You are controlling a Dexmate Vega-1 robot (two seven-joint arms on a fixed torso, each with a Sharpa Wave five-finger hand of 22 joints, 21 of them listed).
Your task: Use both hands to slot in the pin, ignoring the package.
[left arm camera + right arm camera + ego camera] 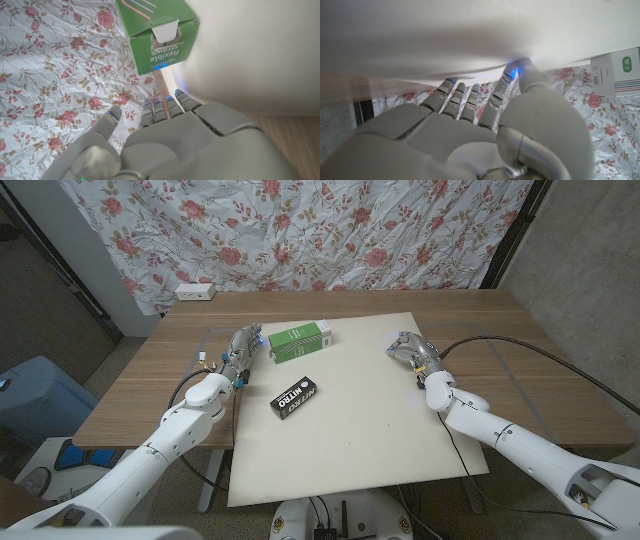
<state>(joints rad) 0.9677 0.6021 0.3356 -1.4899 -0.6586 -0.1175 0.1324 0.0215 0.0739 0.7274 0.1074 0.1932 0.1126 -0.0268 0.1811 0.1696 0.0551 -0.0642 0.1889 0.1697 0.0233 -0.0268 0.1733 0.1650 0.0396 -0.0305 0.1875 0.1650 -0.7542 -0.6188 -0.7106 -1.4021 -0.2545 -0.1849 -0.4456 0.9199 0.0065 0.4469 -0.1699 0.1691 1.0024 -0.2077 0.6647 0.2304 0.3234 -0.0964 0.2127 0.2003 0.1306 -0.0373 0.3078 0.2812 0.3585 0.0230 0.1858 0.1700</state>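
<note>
In the head view we see a wooden table [520, 330] with a smooth, pale rectangular board [370, 420] lying across its middle. Near the upper centre of the frame a green and white cardboard box [299, 340] lies on the board's far edge; below it, a little left of centre, sits a small black package [295, 400] with white lettering, turned at an angle. Our left hand [243, 348], grey and hard-shelled, is held above the board's left edge just beside the green box, fingers straight and close together, holding nothing. Our right hand [408, 348] sits at the upper right of the board, well apart from both boxes, fingers slightly curled and empty. From the left wrist we see the green box's [159, 35] end with its white tab tucked in and the printed words "flexible straws". We cannot make out a pin anywhere. A crumpled floral cloth [330, 230] hangs behind the table, and a white power strip [195, 293] lies at the table's far left corner.
</note>
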